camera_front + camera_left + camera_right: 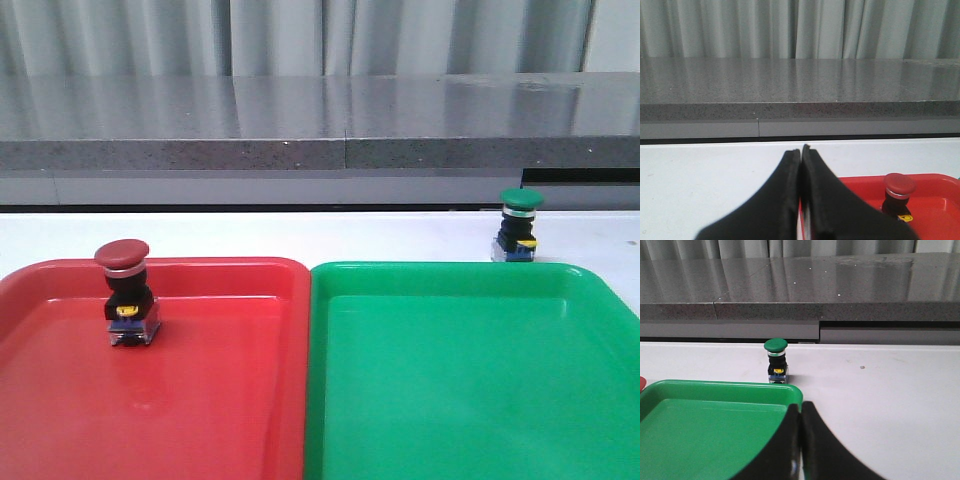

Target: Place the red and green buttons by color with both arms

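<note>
The red button [124, 290] stands upright inside the red tray [220, 400], near its far left corner; it also shows in the left wrist view as the red button [898, 192]. The green button [518, 226] stands upright on the white table just behind the green tray [470, 390], toward its far right; it appears as the green button [776, 360] beyond the tray's corner. My left gripper [801, 150] is shut and empty, over the table at the red tray's left rim. My right gripper [801, 406] is shut and empty, at the green tray's [715, 430] right rim. Neither arm shows in the front view.
The two trays lie side by side, touching at the middle. A grey stone ledge [320, 125] runs along the back of the white table [300, 235], with curtains behind it.
</note>
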